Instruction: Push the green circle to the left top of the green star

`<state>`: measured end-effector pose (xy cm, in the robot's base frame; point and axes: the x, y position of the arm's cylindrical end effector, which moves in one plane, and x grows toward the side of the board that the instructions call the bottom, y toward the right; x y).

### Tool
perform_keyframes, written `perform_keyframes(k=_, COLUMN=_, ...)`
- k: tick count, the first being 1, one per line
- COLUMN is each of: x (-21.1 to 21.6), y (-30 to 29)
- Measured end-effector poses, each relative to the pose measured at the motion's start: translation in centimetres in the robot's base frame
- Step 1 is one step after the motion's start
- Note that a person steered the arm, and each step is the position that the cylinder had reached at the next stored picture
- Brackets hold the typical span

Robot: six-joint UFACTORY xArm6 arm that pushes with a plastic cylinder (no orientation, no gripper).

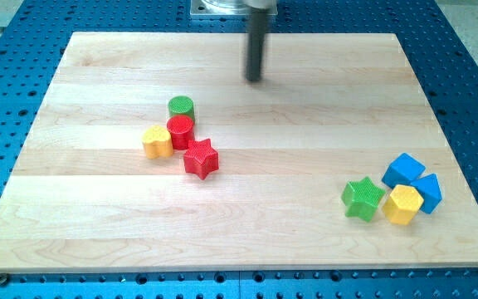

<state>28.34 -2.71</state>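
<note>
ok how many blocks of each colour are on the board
green: 2, the green circle and the green star
red: 2, the red cylinder and the red star
yellow: 2, the yellow heart and the yellow hexagon
blue: 2, the blue block and the blue triangle
total: 8

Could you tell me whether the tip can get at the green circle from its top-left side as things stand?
Probably yes. My tip sits above and to the right of the green circle, with bare board between them. The red circle touches only its lower side, so its top and left look free.
</note>
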Motion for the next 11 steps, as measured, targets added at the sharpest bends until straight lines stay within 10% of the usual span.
perform_keyframes(k=1, x=2.6, y=-12.5)
perform_keyframes(k=2, x=7.4, y=-12.6)
perform_keyframes(k=6, x=15.5, y=8.1)
perform_keyframes(k=11, x=19.0, y=4.2)
